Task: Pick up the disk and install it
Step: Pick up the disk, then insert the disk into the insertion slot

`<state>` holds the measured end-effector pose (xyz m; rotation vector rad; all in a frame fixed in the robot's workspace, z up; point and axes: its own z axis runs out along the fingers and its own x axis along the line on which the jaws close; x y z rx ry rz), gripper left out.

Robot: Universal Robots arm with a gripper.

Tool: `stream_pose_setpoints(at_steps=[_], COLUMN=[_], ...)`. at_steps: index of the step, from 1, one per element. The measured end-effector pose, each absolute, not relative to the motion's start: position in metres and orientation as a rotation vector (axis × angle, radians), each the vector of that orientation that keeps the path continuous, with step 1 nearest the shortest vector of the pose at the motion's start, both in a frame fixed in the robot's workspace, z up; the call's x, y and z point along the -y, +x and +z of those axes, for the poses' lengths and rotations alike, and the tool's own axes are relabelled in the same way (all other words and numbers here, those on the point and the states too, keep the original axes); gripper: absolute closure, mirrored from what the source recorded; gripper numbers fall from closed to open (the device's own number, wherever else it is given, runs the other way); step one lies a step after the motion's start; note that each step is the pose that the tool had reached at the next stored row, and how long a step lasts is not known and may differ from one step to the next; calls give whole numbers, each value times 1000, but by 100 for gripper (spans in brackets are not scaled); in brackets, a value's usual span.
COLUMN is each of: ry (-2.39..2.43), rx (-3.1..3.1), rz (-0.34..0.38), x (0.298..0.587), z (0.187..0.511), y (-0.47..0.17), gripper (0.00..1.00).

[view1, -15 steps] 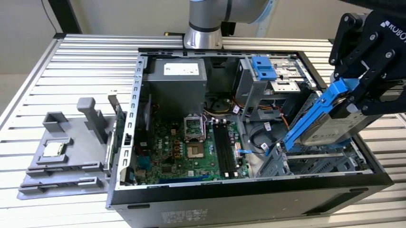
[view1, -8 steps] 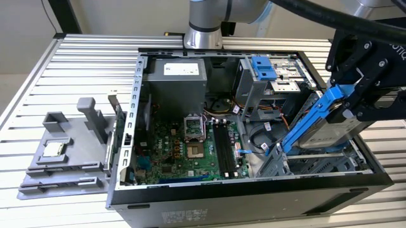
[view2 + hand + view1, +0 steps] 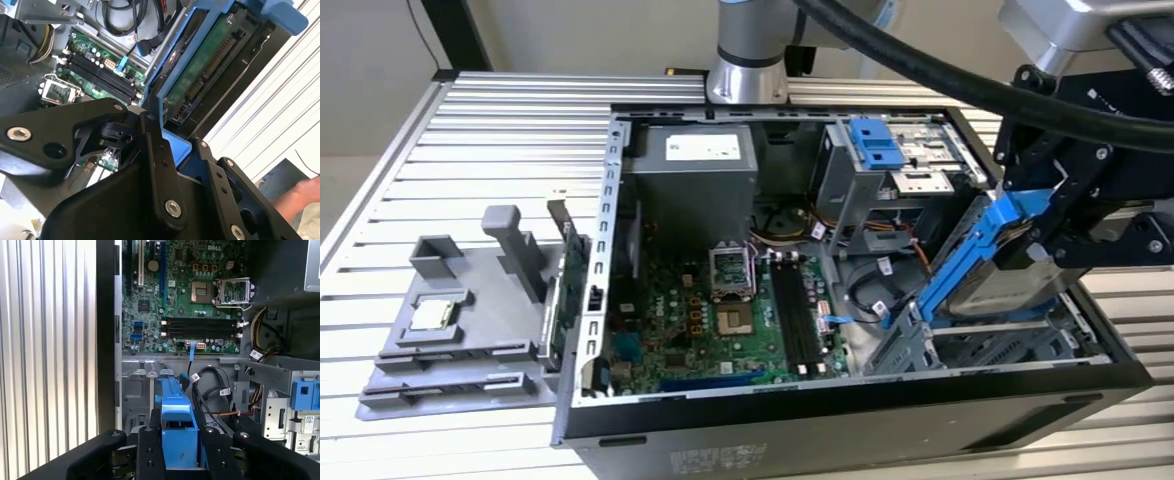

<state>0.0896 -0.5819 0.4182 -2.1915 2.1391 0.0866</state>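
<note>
The disk (image 3: pixel 1007 285), silver with a blue rail frame, hangs tilted over the drive bay (image 3: pixel 987 350) at the exterior view's right end of the open computer case (image 3: pixel 607 250). My gripper (image 3: pixel 1047 235) is shut on it from above. In the second wrist view the disk (image 3: pixel 210 65) shows its green circuit side and connectors, and the gripper (image 3: pixel 182 150) clamps its blue frame between black fingers (image 3: pixel 155 150). In the first wrist view the disk's blue frame (image 3: pixel 172 410) points down toward the bay, with the gripper (image 3: pixel 180 445) around it.
Inside the case lie the motherboard (image 3: pixel 720 320), a grey power-supply box (image 3: pixel 694 160), loose cables (image 3: pixel 867 290) and another blue caddy (image 3: pixel 874 145). A grey fixture (image 3: pixel 454 340) with a small processor chip (image 3: pixel 434 315) sits at the exterior view's left. A person's hand (image 3: pixel 300 195) is near the table edge.
</note>
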Motion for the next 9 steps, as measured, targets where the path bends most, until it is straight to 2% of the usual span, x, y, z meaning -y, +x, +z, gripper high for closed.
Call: stream_pose_setpoints(at_steps=[9], ry=[-2194], rx=[-2143], rz=[95], x=[586], z=[420], y=[90], gripper=[100])
